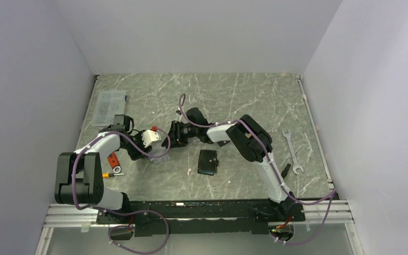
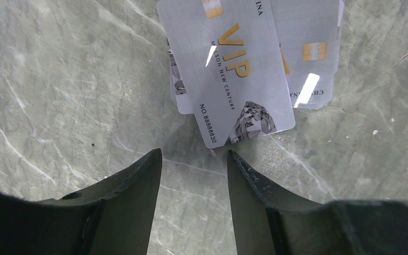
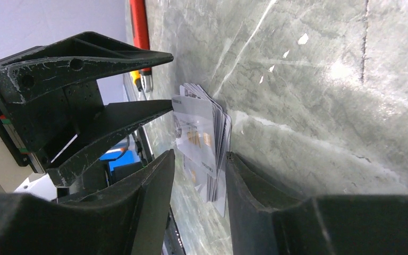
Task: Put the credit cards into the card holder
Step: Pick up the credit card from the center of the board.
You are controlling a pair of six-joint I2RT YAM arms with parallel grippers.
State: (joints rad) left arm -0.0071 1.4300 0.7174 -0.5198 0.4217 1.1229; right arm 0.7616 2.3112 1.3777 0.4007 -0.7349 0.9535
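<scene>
A fanned stack of silvery-white credit cards (image 2: 234, 69) with gold "VIP" lettering lies on the marble table. It also shows in the right wrist view (image 3: 204, 138). My left gripper (image 2: 194, 155) is open, and its fingertips are just short of the top card's near corner. My right gripper (image 3: 199, 156) is open at the stack's opposite edge, with the cards by its right finger (image 3: 244, 180). In the top view the two grippers face each other, the left gripper (image 1: 158, 151) and the right gripper (image 1: 173, 136). The black card holder (image 1: 207, 162) lies closed on the table, apart from both grippers.
A clear box of screws (image 1: 110, 102) stands at the back left. A red-handled tool (image 1: 114, 161) and an orange-tipped tool (image 1: 109, 173) lie by the left arm. A wrench (image 1: 292, 151) lies at the right. Walls enclose the table (image 1: 255, 95).
</scene>
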